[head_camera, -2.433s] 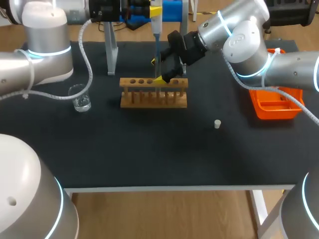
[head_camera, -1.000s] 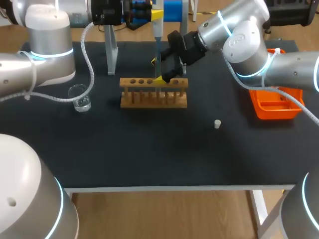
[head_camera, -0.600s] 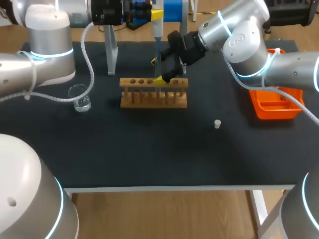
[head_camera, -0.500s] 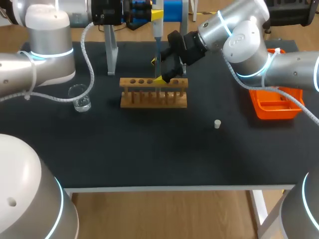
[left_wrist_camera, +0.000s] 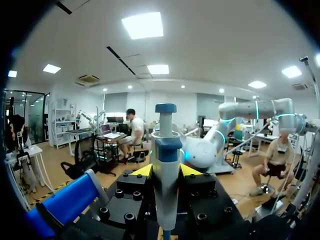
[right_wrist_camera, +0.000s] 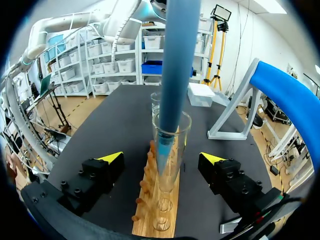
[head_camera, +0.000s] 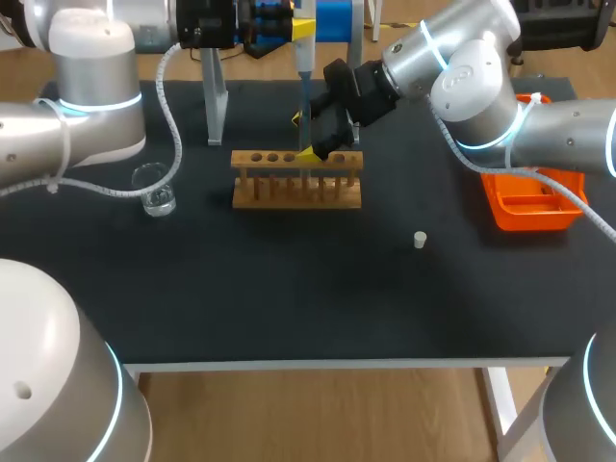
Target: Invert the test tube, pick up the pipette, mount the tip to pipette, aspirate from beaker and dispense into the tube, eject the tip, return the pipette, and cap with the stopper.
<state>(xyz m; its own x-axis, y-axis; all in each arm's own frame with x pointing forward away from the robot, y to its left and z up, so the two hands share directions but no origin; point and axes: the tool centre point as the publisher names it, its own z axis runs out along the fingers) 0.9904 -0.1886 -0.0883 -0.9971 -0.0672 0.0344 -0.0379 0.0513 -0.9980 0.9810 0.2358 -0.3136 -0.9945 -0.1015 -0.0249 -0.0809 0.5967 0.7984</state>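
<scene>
A black matte surface [head_camera: 289, 298] carries everything, with a pale edge along its near side. Just toward 12 o'clock from its middle a wooden rack [head_camera: 296, 179] stands lengthwise across it, a row of round holes in the top bar. Out at about 9 o'clock a clear glass beaker [head_camera: 154, 189] stands upright, well apart from the rack. At about 4 o'clock a small white stopper [head_camera: 420, 240] sits alone on the black. An orange tray [head_camera: 520, 219] rests at the 3 o'clock edge. Toward 11 o'clock the grey leg of a stand [head_camera: 216, 106] is planted near the far edge.
</scene>
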